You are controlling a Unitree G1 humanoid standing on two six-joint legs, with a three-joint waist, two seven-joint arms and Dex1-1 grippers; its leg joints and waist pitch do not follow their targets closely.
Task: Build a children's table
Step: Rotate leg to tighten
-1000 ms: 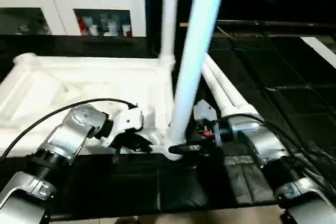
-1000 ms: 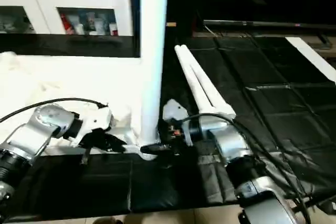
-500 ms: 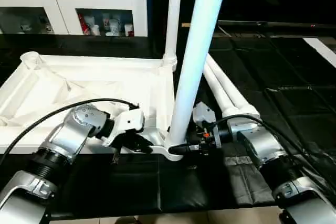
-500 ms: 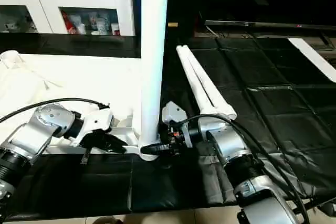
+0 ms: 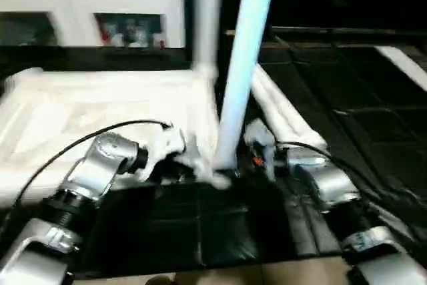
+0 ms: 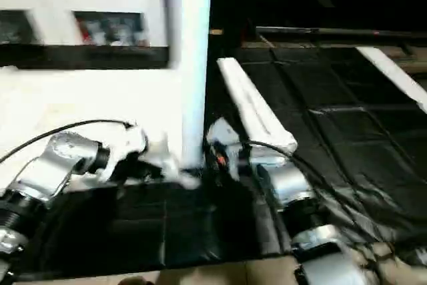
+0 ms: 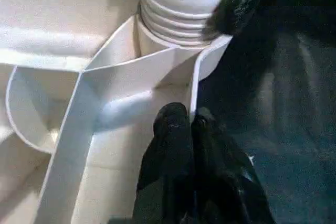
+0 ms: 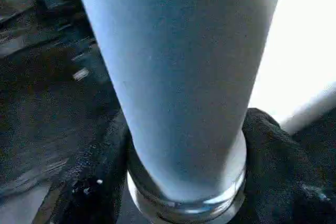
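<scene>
- Our white table top [image 5: 100, 108] lies upside down on the black-covered floor [image 5: 360, 91], its ribbed underside facing up, in front of us and toward our left.
- One white leg [image 5: 241, 65] stands upright in the near corner socket [image 7: 181, 22] of the top, the corner closest to both of our arms; its ridged base sits inside the round socket in the left wrist view.
- A second upright leg [image 5: 205, 15] rises from the far corner of the top on the same side.
- Two more legs [image 6: 257, 115] lie side by side on the floor, just beyond our right forearm [image 5: 327, 181] and beside the top's edge.
- Our left gripper [image 7: 186, 124] has its jaws pressed together on the thin white rim [image 7: 193, 85] of the top, right by the near socket; one black finger lies on each side of that wall.
- Our right gripper [image 8: 184, 145] has its jaws spread around the foot of the near leg, with black fingers [image 8: 102, 156] on both sides of the tube just above the socket and touching it.
- A white glass-door cabinet [image 5: 127, 15] stands behind the top, with small items blurred behind its panes.
</scene>
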